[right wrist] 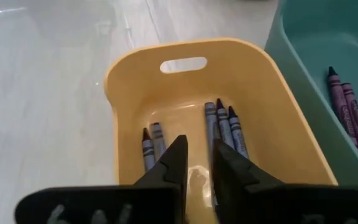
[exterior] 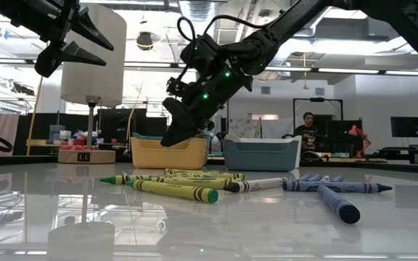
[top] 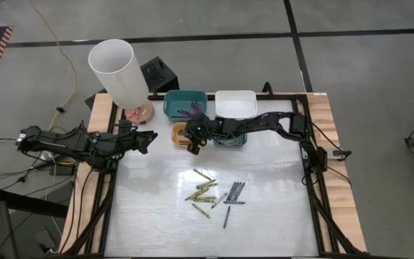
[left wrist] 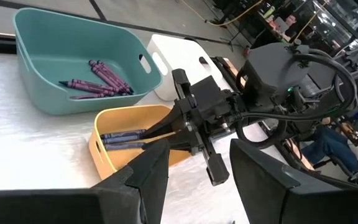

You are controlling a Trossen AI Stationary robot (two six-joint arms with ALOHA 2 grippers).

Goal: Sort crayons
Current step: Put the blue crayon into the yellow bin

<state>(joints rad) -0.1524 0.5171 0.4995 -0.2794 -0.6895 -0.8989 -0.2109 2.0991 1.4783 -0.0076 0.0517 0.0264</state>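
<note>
High view: right hand (top: 192,144) released over yellow bin (top: 180,130), blue crayons (right wrist: 224,128) inside; more crayons (top: 214,193) left on desk (top: 264,208); left hand (top: 148,140) parted, idle.

The scene is brightly lit from overhead; ceiling strip lights (exterior: 354,70) show in the low view behind the right gripper (exterior: 171,139), leaving that arm as a dark silhouette; the glossy table (top: 264,216) carries broad white glare below that gripper in the high view, and mirrors the lamp (exterior: 93,54) in the low view; the left gripper's (left wrist: 194,165) own fingers (left wrist: 148,177) are blurred, close to the lens; shadows are soft and faint.
</note>
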